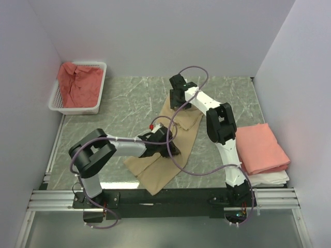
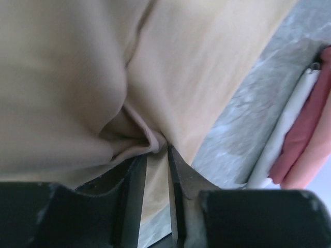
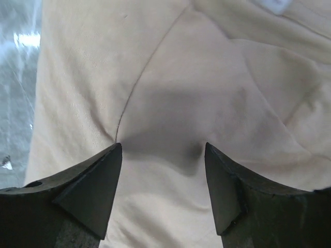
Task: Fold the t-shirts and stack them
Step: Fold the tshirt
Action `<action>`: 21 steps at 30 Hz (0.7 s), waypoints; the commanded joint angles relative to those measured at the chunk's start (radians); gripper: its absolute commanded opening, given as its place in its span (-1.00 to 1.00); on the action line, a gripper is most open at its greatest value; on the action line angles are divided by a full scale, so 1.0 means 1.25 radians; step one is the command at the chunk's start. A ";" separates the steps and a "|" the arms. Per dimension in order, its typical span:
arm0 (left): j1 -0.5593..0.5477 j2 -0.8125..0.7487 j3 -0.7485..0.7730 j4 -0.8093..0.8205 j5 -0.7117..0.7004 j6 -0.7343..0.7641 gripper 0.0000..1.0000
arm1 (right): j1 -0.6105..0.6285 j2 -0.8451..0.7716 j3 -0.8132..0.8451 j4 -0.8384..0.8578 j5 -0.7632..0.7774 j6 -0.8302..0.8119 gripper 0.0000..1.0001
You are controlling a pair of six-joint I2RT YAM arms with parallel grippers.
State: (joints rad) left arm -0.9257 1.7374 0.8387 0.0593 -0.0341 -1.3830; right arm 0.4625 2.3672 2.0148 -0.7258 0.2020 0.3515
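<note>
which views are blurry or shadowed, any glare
left wrist: the tan t-shirt up close is soft and blurred; right wrist: a dark shadow lies on it between the fingers of the right gripper, glare on the table top left; top external: sharp, evenly lit

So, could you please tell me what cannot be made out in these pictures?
- Left claw: hidden in the top view by its own wrist and cable.
- Pink shirts in the basket, top view: too crumpled to count.
- White layer under the folded pink stack, top view: mostly covered.
- Right wrist view: whether the open right claw touches the tan t-shirt is unclear.
</note>
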 commanded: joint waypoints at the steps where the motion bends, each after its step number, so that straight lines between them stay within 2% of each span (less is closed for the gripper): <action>1: -0.003 0.046 0.090 -0.013 0.047 0.014 -0.42 | -0.039 -0.017 0.072 -0.031 0.021 -0.040 0.44; 4: -0.002 0.002 0.113 -0.045 0.030 0.073 -0.37 | -0.058 -0.077 0.077 -0.027 0.016 -0.013 0.47; 8: 0.003 -0.071 0.106 -0.163 -0.066 0.153 -0.37 | -0.088 -0.196 -0.026 0.005 -0.039 0.050 0.50; 11: 0.003 -0.145 0.067 -0.245 -0.112 0.207 -0.42 | -0.088 -0.236 -0.097 0.006 -0.056 0.086 0.48; 16: 0.003 -0.279 -0.020 -0.344 -0.246 0.247 -0.43 | -0.085 -0.280 -0.238 0.089 -0.103 0.132 0.44; 21: 0.002 -0.316 -0.103 -0.376 -0.281 0.239 -0.46 | -0.080 -0.272 -0.304 0.129 -0.119 0.148 0.43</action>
State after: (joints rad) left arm -0.9234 1.3560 0.7597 -0.3431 -0.3122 -1.1107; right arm 0.3538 2.0258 1.6573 -0.6250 0.0814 0.5037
